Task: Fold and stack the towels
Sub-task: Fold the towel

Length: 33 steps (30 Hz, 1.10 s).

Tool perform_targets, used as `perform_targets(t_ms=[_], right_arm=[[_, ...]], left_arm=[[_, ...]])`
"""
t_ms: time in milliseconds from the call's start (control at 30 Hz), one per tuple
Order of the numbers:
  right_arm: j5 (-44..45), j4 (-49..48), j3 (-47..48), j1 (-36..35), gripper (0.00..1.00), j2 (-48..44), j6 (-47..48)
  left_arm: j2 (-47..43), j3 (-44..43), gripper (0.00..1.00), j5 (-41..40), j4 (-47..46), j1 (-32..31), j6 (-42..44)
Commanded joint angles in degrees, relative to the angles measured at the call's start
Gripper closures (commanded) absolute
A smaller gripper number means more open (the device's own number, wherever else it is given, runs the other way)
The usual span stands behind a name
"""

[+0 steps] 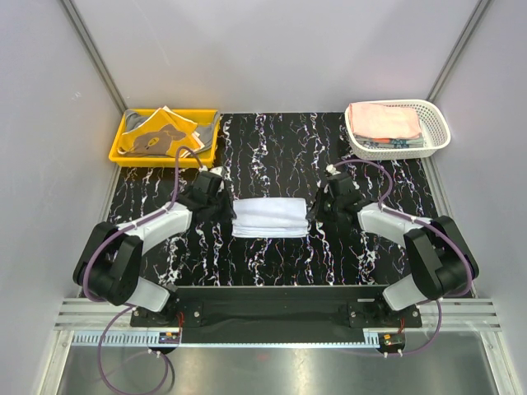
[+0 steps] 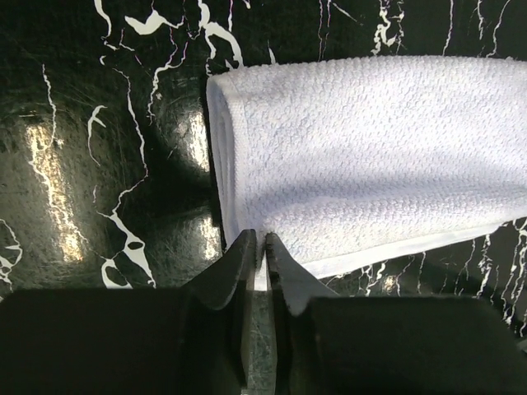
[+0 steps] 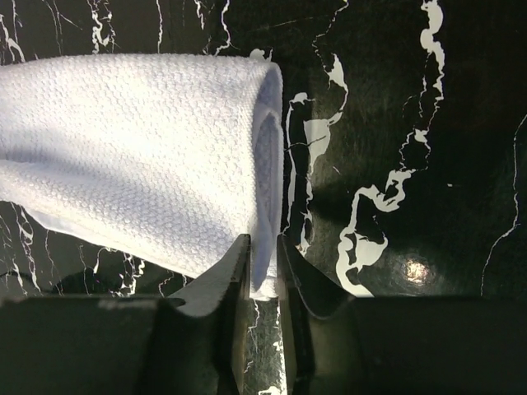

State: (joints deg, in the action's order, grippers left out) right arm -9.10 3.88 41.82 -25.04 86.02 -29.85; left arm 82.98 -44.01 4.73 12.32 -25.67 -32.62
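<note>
A light blue towel (image 1: 268,216) lies folded over in the middle of the black marbled table (image 1: 272,148). My left gripper (image 1: 222,206) is starting to open at the towel's left end; in the left wrist view the jaws (image 2: 258,244) are at the near corner of the towel (image 2: 370,156). My right gripper (image 1: 317,210) is opening at the towel's right end; in the right wrist view the gripper (image 3: 263,251) lets go of the folded edge of the towel (image 3: 140,156). More towels lie in the yellow tray (image 1: 123,148) and the white basket (image 1: 438,132).
The yellow tray at the back left holds orange and grey cloths (image 1: 160,132). The white lattice basket at the back right holds a pink cloth (image 1: 383,119) over others. Grey walls enclose the table on three sides.
</note>
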Motion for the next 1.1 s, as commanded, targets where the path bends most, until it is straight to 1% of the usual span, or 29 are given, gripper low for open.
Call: perform_targets(t_ms=[0, 33, 67, 133, 200, 300, 367, 467, 633, 767, 1067], right_arm=[[0.5, -1.2, -0.4, -0.5, 0.71, -3.3, -0.3], [0.5, -0.9, -0.4, -0.5, 0.69, -3.8, -0.2], [0.7, 0.1, -0.5, -0.5, 0.68, -4.4, -0.1], [1.6, 1.4, 0.0, -0.5, 0.67, -6.1, 0.0], [2.3, 3.5, 1.1, -0.5, 0.67, -7.5, 0.1], [3.1, 5.8, 3.2, -0.5, 0.66, -8.1, 0.3], [3.2, 6.9, 4.1, -0.9, 0.66, -7.6, 0.5], [3.7, 7.0, 5.5, -2.6, 0.67, -6.1, -0.1], [5.1, 5.4, 6.4, -4.8, 0.67, -1.8, -1.4], [5.3, 4.2, 4.8, -5.8, 0.68, 1.2, -2.1], [5.0, 0.2, -3.1, -7.7, 0.69, 0.6, -4.6]], left_arm=[[-2.0, 0.3, 0.85, -0.4, -1.2, -0.3, 0.9], [-2.4, 0.2, 0.84, -0.3, -0.7, -0.3, 0.9], [-3.5, -0.2, 0.79, -0.4, 0.7, -0.3, 1.2], [-4.8, -0.7, 0.74, -0.6, 2.1, -0.3, 1.5], [-7.0, -2.0, 0.71, -1.6, 5.1, -0.4, 2.1], [-9.6, -3.7, 0.69, -2.4, 8.2, -0.3, 2.6], [-9.9, -5.1, 0.69, -2.0, 9.1, -0.4, 2.7], [-8.1, -6.8, 0.69, -0.9, 8.4, -1.2, 2.2], [-2.3, -7.4, 0.69, -1.2, 5.4, -3.7, 0.6], [1.9, -5.4, 0.69, -1.7, 3.0, -5.1, -0.2], [1.9, 1.4, 0.72, -3.1, 1.4, -6.9, -1.9]])
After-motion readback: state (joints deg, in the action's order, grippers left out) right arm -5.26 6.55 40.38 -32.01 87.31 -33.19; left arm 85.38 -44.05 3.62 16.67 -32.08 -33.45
